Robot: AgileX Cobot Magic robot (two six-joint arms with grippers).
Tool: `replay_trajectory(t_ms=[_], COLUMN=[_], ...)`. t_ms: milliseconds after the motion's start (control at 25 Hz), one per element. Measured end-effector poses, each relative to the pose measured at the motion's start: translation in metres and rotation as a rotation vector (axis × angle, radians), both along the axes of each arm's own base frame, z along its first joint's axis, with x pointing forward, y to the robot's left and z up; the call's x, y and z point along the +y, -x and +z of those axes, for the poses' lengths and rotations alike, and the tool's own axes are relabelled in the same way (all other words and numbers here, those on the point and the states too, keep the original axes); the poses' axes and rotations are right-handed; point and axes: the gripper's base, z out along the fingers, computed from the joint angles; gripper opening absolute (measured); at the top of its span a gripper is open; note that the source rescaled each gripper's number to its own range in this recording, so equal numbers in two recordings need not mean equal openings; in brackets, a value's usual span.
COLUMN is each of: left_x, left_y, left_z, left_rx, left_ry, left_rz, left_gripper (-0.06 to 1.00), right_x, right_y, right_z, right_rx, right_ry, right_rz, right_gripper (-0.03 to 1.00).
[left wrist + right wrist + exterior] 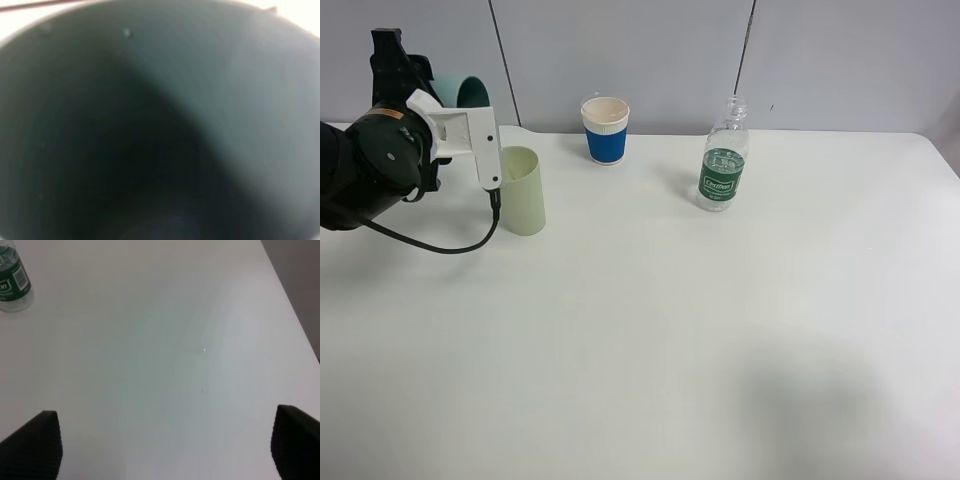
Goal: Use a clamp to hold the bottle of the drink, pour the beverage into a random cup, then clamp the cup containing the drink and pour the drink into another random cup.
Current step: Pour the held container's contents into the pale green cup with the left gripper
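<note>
My left gripper [448, 100] holds a teal cup [473, 92] tipped on its side in the air, its mouth just above and behind a pale green cup [521, 190] standing on the table. The teal cup's dark inside [160, 125] fills the left wrist view, hiding the fingers. A clear bottle [723, 168] with a green label stands upright at the back right, and its base [12, 277] shows in the right wrist view. My right gripper [165, 440] stands open over bare table, far from the bottle, nothing between its fingers.
A blue cup [606, 130] with a white rim stands at the back centre, between the green cup and the bottle. The white table [650, 340] stretches forward, its right edge [292, 305] near my right gripper. A black cable hangs from the left arm.
</note>
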Motion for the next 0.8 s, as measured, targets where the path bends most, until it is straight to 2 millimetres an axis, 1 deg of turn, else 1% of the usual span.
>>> replay_trajectory(t_ms=[800], left_x=[-0.0073], left_y=[-0.0022], left_z=[0.0043], left_rx=[0.006], left_ry=[-0.232], left_rz=[-0.11], left_gripper=[0.01], right_x=[0.0], right_y=[0.0], right_z=[0.0], right_rx=[0.0], right_ry=[0.0], right_rz=[0.0], right_gripper=[0.66])
